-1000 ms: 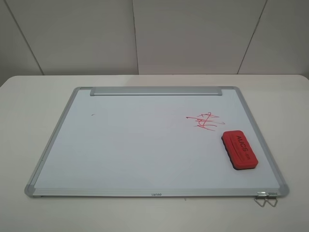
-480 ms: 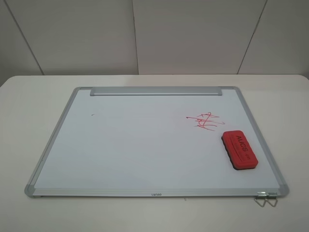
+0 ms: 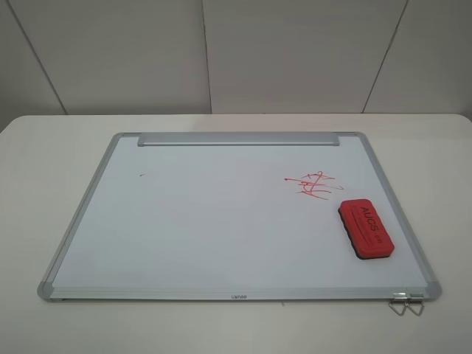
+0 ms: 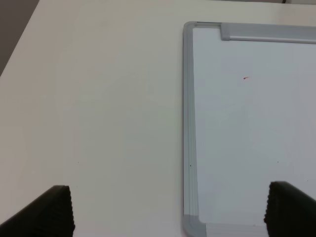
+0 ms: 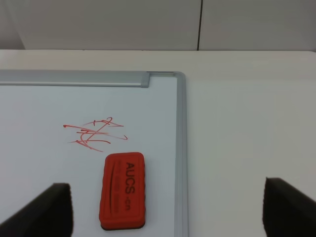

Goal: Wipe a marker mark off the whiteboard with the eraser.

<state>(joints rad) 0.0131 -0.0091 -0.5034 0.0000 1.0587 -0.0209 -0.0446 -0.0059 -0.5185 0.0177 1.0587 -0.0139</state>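
White table (image 3: 44, 147) and pale wall panels frame a whiteboard (image 3: 221, 228) lying flat, silver rail (image 3: 237, 139) along its far edge.

Red eraser (image 3: 366, 229) rests on the whiteboard near its right frame, just nearer than the marker mark (image 3: 313, 184) and apart from it; a tiny red fleck (image 3: 141, 175) sits toward the whiteboard's left side; both hands hang above the table, left hand (image 4: 168, 210) and right hand (image 5: 168, 207) each spread wide, gripping nothing.
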